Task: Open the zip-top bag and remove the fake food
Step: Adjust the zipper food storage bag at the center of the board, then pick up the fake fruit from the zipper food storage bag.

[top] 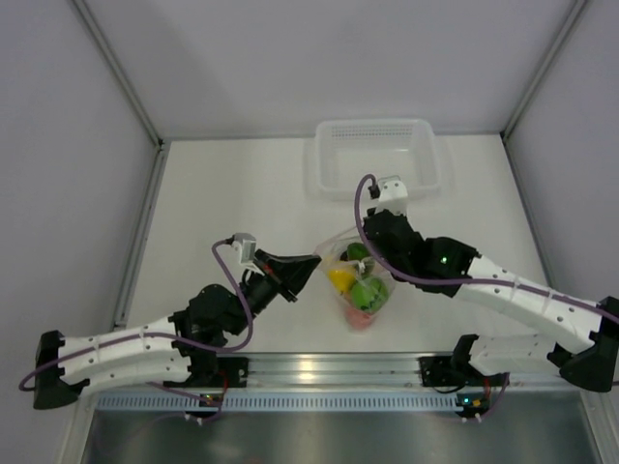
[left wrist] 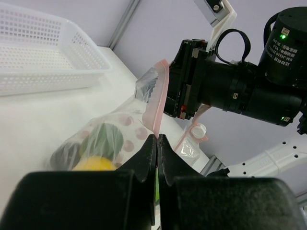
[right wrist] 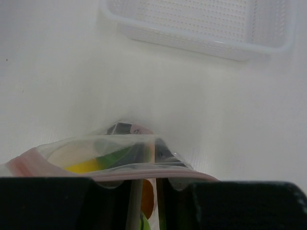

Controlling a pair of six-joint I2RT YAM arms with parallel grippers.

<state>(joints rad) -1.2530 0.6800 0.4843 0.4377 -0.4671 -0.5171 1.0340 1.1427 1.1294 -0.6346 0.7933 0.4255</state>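
the top external view looks down on the whole table (top: 242,193) from above and behind its near edge. the left wrist view sits low and close, facing the far right corner. the right wrist view, closer still, faces the far edge. all three share the zip-top bag (top: 363,290) and white tray (top: 372,126).

The zip-top bag (top: 356,285) is clear, crinkly plastic film with a light sheen and a pink strip along its mouth. The fake food (top: 366,291) inside is smooth, shiny plastic. At twelve o'clock on the matt white table (top: 242,193), the basket (left wrist: 53,76) is translucent white perforated plastic. The left gripper (left wrist: 157,141) is matt black plastic. The rail (top: 329,367) at six o'clock is brushed metal.
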